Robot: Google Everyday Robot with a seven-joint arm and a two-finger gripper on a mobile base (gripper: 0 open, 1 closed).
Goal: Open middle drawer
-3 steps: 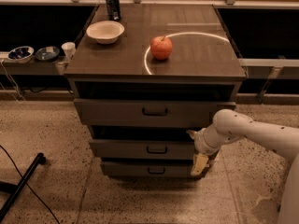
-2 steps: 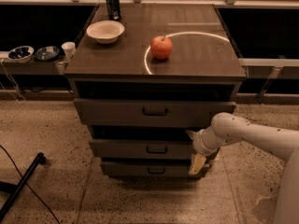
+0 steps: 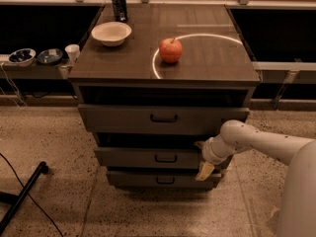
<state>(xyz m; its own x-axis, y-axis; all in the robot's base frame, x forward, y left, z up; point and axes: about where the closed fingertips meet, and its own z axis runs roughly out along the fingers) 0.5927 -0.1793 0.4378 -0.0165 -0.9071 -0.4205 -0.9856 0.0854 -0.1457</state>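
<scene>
The middle drawer [image 3: 148, 158] is the grey-brown front of medium height with a small dark bar handle [image 3: 166, 158], between a taller top drawer [image 3: 123, 118] and a narrower bottom drawer [image 3: 138, 179]. All three fronts stand a little out from the cabinet. My gripper [image 3: 203, 159] is at the right end of the middle drawer's front, on a white arm [image 3: 266, 143] that comes in from the right. It is well right of the handle.
On the cabinet top [image 3: 207, 63] are a red apple [image 3: 170, 50], a white bowl [image 3: 111, 33] and a dark can [image 3: 118, 4]. A low shelf at the left holds small bowls [image 3: 22, 56] and a cup [image 3: 72, 52]. A black leg [image 3: 22, 194] lies on the floor at the left.
My gripper and forearm have shifted slightly left, closer against the right end of the middle drawer. The drawers have not visibly moved.
</scene>
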